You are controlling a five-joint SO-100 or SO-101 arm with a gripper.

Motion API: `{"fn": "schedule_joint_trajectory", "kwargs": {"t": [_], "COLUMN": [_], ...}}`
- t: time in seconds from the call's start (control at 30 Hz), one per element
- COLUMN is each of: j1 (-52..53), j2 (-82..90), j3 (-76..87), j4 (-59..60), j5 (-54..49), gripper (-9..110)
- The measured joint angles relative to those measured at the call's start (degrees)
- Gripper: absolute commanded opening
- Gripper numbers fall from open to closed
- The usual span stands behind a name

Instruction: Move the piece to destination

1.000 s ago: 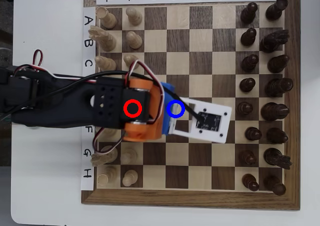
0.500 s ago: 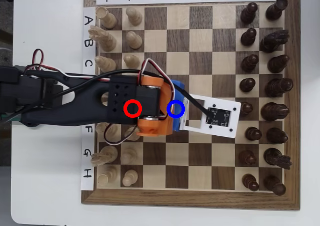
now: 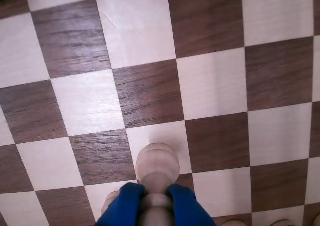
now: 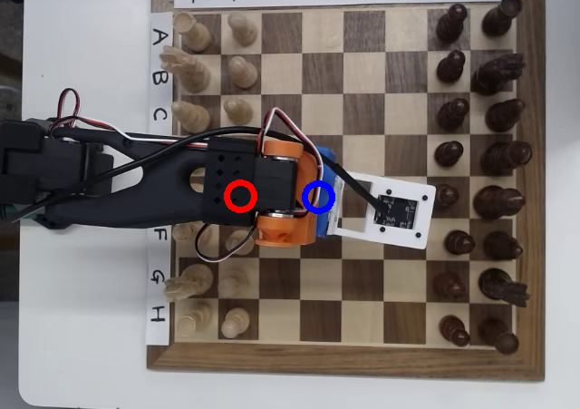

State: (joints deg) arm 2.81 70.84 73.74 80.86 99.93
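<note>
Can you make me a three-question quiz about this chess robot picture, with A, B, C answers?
1. Where are the dark brown pieces in the overhead view?
A. On the right side of the chessboard
B. On the left side
C. In the middle

2. What colour are the gripper's fingers in the wrist view?
A. Red
B. Blue
C. Green

3. What is the gripper doing with the pale pawn?
A. Hanging open far above it
B. Pushing it flat on its side
C. Squeezing it between both fingers

Answers:
1 A: the dark pieces fill the two columns by the labels 7 and 8, at the right edge of the chessboard.
2 B: both fingers beside the pawn's stem are blue.
3 C: the wrist view shows the pawn's stem pinched between the two fingers, with its wide base sticking out.
</note>
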Motion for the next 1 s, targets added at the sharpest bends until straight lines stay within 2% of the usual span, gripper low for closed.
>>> {"fn": "schedule_joint_trajectory", "kwargs": {"t": [1.0], "j1": [0.0], "j2": [-1.7], "j3": [3.3], "j4": [-3.1], "j5": [0.0], "gripper": [1]}}
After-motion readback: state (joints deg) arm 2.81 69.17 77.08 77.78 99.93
